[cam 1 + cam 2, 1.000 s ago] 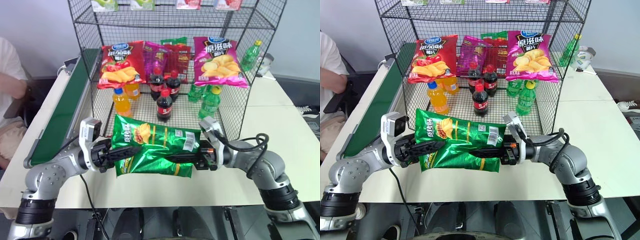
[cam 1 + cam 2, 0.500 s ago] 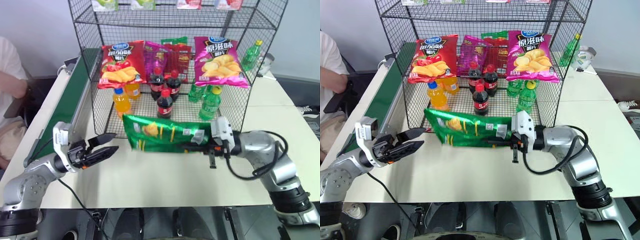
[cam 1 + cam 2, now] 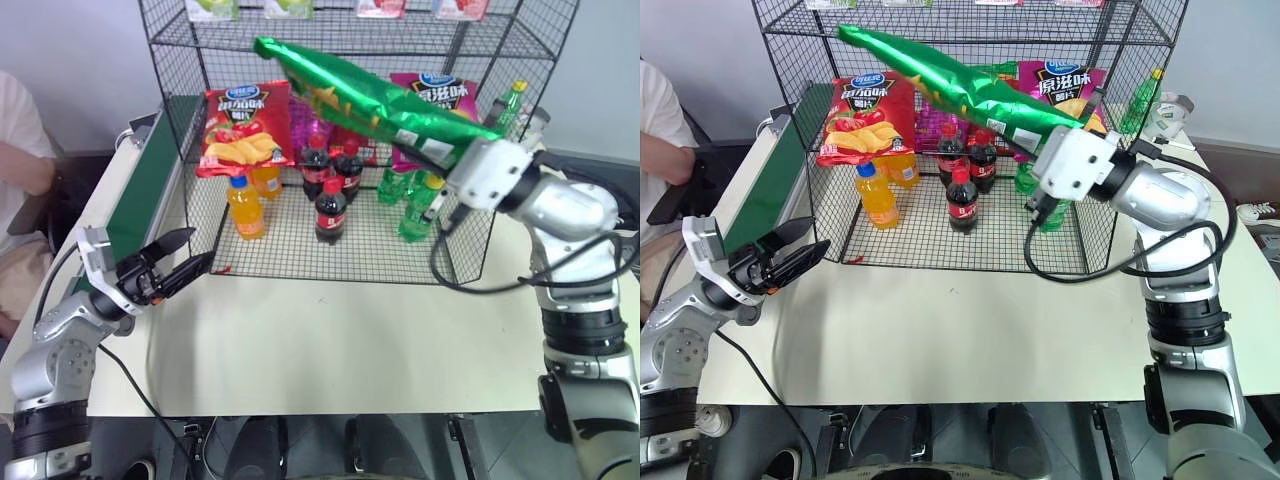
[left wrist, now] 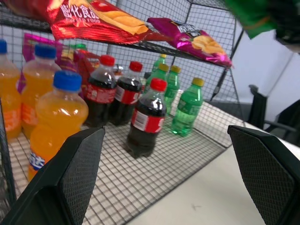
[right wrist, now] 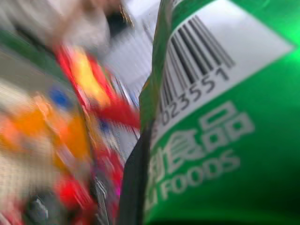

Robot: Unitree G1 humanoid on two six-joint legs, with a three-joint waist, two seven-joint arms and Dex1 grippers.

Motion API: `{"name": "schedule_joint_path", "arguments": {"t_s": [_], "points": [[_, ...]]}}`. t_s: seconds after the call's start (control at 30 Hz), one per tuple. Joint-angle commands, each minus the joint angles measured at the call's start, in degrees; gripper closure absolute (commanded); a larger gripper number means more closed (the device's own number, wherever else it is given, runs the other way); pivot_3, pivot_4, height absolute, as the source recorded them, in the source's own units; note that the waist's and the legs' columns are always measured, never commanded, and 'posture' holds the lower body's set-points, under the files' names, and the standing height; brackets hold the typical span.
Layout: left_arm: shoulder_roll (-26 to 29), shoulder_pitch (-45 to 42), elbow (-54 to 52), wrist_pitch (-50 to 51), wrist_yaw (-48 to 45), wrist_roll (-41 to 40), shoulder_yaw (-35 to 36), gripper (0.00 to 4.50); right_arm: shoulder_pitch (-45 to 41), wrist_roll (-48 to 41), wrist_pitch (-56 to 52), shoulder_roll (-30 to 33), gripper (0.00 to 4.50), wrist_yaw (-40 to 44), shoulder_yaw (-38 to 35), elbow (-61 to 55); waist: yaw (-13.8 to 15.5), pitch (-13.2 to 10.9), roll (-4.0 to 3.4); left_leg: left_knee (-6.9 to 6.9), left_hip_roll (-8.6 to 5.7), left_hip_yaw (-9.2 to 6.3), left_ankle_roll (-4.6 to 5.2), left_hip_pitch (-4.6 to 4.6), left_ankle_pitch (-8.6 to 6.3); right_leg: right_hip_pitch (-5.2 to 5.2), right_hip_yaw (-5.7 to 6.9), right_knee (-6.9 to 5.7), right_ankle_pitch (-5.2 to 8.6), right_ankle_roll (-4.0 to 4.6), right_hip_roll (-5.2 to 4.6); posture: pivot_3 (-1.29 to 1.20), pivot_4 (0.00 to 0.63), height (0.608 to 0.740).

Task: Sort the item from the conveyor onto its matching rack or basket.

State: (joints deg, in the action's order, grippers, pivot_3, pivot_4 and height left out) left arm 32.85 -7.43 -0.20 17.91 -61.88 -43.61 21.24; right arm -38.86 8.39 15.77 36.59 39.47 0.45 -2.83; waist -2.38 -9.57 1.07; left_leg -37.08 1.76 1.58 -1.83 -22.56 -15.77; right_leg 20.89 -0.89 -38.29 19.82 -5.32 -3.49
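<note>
The item, a glossy green crisp bag [image 3: 370,95], hangs slanted in the air in front of the black wire rack [image 3: 300,250], level with its upper shelves. My right gripper [image 3: 440,152] is shut on the bag's lower right end. In the right wrist view the bag's barcode side [image 5: 220,131] lies against a dark finger [image 5: 133,187]. My left gripper [image 3: 185,262] stands open and empty near the table's left edge, beside the conveyor [image 3: 135,205], pointing at the rack. Its fingers [image 4: 70,178] are spread wide in the left wrist view.
On the rack lie a red crisp bag [image 3: 240,125] and a magenta one [image 3: 445,100], with orange [image 3: 243,207], cola [image 3: 329,210] and green bottles [image 3: 418,208] below. A person [image 3: 20,150] sits at the far left. The pale table [image 3: 330,340] stretches in front of the rack.
My left gripper let go of the green bag and drew away to the left, open. My right arm rolled and lifted the bag up in front of the rack.
</note>
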Motion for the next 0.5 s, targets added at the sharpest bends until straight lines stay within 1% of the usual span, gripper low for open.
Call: {"name": "schedule_joint_path", "arguments": {"t_s": [0.03,0.1,0.13,0.33,0.5], "points": [[-0.2,-0.6,-5.5,-2.8,1.5,1.3,0.1,0.02,-3.9,12.2,2.9,1.7,4.50,-7.3,3.2,3.8,-0.1,0.0,0.00,0.00,0.00,0.01,0.00,-0.01,0.00,0.02,-0.01,-0.01,0.00,0.00,0.00,0.00,0.150,0.739],[-0.1,-0.4,-7.1,-3.7,2.3,2.0,0.2,0.02,-5.0,15.2,1.9,1.4,4.50,-9.6,4.2,5.1,-0.1,0.0,0.00,-0.01,0.01,0.02,-0.01,-0.10,0.01,0.13,-0.02,-0.04,0.00,0.00,0.01,0.00,0.150,0.739],[-0.3,-0.1,-8.7,-3.9,3.4,2.1,0.5,0.02,-5.6,19.0,1.6,1.4,4.50,-12.8,4.6,5.0,-0.2,0.0,0.00,-0.01,0.01,0.04,-0.02,-0.12,0.01,0.16,-0.03,-0.05,0.00,0.00,0.01,0.00,0.150,0.739],[-2.3,2.3,-14.9,-6.7,9.5,4.0,1.1,0.02,-9.8,27.3,-3.0,-0.9,4.50,-17.3,8.5,6.8,-0.2,0.0,0.00,-0.11,0.01,0.05,-0.14,-0.47,0.09,0.52,-0.05,-0.19,-0.01,-0.01,0.02,0.00,0.150,0.739],[-5.2,3.3,-17.5,-10.3,15.6,6.6,1.8,0.02,-9.5,31.5,-8.5,-3.3,4.50,-19.6,10.4,7.7,0.0,0.0,0.00,-0.15,0.01,0.03,-0.11,-0.50,0.08,0.51,-0.03,-0.21,-0.01,-0.01,0.02,0.00,0.150,0.739]]}}
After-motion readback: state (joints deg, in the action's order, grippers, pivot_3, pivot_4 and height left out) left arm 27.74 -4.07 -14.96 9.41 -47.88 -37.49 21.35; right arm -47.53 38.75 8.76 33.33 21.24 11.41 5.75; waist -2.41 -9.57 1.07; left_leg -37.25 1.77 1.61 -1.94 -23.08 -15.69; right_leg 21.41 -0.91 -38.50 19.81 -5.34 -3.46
